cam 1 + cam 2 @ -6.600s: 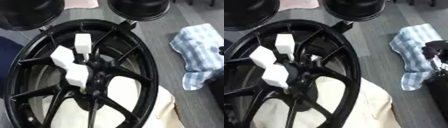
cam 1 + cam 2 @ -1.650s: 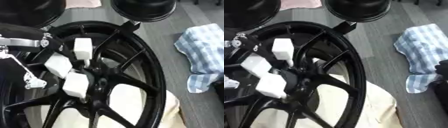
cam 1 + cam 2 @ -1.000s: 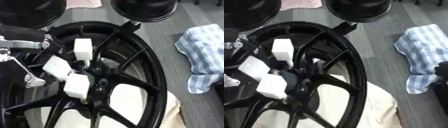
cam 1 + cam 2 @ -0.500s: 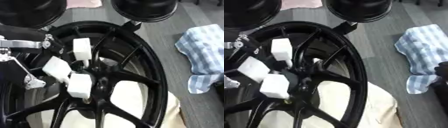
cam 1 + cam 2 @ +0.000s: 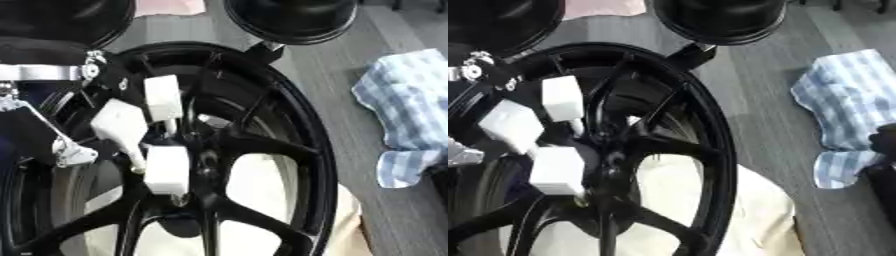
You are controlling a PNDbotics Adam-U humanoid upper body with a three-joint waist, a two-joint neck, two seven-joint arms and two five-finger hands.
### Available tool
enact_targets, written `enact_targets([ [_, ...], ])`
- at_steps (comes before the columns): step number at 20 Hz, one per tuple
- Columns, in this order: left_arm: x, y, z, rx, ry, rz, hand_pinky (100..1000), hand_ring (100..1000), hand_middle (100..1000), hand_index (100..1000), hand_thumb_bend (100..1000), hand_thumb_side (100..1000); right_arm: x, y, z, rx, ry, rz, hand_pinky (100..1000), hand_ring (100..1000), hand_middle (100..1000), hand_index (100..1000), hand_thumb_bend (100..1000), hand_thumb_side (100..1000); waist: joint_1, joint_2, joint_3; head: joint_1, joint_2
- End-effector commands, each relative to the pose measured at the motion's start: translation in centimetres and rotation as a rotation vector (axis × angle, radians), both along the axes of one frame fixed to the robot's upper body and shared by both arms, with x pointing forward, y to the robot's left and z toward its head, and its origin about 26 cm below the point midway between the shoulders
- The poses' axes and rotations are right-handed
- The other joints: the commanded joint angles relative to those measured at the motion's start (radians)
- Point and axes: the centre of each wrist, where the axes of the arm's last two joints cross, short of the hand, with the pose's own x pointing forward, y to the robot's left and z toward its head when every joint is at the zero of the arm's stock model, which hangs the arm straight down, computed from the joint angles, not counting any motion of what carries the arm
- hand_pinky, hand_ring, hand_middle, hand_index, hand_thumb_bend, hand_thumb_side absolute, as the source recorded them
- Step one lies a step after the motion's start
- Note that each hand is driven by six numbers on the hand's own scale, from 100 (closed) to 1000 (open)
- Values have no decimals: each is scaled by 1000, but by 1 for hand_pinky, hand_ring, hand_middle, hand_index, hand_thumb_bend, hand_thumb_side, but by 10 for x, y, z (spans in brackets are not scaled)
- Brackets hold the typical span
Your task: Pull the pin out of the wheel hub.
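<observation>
Left hand (image 5: pixel 52 125): you are reaching in from the left across the rim, and its metal gripper is at the leftmost of the white-capped pins standing in the hub (image 5: pixel 206 159). It is closing on that pin, so I am logging the hand as taking hold.

Pin: the white-capped one at the left gripper. A small pale stub (image 5: pixel 211 120) is showing just above the hub centre, between two spokes and just beside the upper white cap. A yellowish speck under the lowest white cap is too small to name.

The wheel (image 5: pixel 302 125) is lying flat on a cream cloth (image 5: pixel 254 185), probably to protect its face and to point the hub up at you.

Right hand (image 5: pixel 883 150): it is showing only as a dark shape at the right edge by the checked cloth (image 5: pixel 411 110); I cannot tell its state. It appears idle, leaving the pull to the left hand
</observation>
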Motion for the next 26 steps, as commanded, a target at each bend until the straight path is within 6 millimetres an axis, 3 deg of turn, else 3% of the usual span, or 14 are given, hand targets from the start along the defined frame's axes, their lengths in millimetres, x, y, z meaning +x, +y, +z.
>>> enact_targets([
  [1, -9, 7, 20, -54, -63, 6, 707, 458, 264, 392, 100, 147, -2, -3, 7, -12, -20, -8, 729, 700, 638, 535, 383, 386, -6, -27, 2, -3, -4],
  [8, -23, 34, 46, -258, -115, 36, 707, 434, 241, 378, 100, 162, -4, -6, 5, -5, -20, -24, 730, 700, 638, 535, 383, 385, -13, -32, 20, -18, -2],
  [13, -32, 63, 51, -392, -167, 156, 708, 428, 238, 382, 100, 167, -7, -10, 2, 2, -25, -51, 730, 700, 638, 536, 381, 384, -24, -37, 48, -36, 5],
  [20, -32, 95, 26, -545, -200, 352, 711, 428, 241, 395, 100, 176, -9, -14, 1, 27, -45, -80, 730, 700, 639, 536, 380, 380, -42, -41, 89, -67, 6],
  [26, -27, 112, -10, -564, -198, 503, 713, 439, 257, 418, 100, 173, -9, -15, 0, 40, -51, -85, 731, 700, 639, 537, 380, 379, -53, -43, 107, -87, 2],
])
